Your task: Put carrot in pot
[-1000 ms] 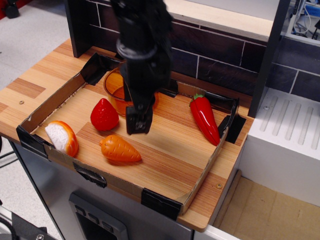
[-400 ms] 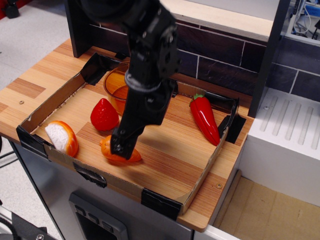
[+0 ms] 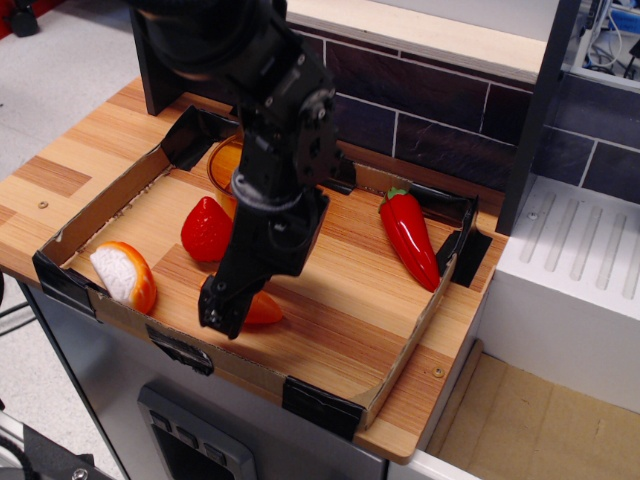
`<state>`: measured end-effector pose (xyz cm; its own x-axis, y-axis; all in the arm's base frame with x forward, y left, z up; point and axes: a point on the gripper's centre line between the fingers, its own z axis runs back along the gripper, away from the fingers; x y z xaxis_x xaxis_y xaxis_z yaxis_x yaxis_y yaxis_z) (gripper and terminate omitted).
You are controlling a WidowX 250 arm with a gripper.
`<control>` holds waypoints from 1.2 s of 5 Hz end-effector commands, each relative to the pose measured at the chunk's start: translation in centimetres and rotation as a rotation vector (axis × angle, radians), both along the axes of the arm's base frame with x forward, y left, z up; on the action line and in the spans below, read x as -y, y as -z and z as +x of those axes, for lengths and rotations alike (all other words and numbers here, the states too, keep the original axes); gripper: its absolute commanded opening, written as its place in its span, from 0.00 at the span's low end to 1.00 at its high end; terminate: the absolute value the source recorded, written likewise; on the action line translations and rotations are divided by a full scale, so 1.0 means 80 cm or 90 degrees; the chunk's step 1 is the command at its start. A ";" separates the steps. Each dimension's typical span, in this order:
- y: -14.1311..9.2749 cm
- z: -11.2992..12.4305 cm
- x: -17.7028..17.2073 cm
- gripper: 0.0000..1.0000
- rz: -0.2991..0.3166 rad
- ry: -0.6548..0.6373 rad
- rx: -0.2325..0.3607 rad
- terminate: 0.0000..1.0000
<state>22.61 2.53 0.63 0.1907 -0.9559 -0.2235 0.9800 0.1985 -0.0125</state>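
The carrot (image 3: 266, 310) lies on the wooden tray floor near the front; only its orange right end shows. My black gripper (image 3: 223, 310) has come down over the carrot's left part and hides it. The fingers read as one dark block, so I cannot tell whether they are open or closed on the carrot. The translucent orange pot (image 3: 224, 162) stands at the back left of the tray, mostly hidden behind my arm.
A red strawberry (image 3: 206, 229) sits just left of my arm. An orange-and-white rounded toy (image 3: 125, 276) lies at the front left. A long red pepper (image 3: 410, 237) lies at the right. Low cardboard walls (image 3: 330, 405) ring the tray.
My gripper has moved from in front of the pot, forward and left, down onto the carrot. The carrot and the other toys have not moved.
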 end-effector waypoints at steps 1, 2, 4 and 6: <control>-0.006 0.012 -0.002 0.00 0.004 -0.001 0.008 0.00; -0.018 0.019 0.002 0.00 -0.017 -0.018 0.021 0.00; -0.080 0.078 0.026 0.00 -0.076 -0.124 0.075 0.00; -0.112 0.148 -0.028 0.00 -0.086 -0.271 0.126 0.00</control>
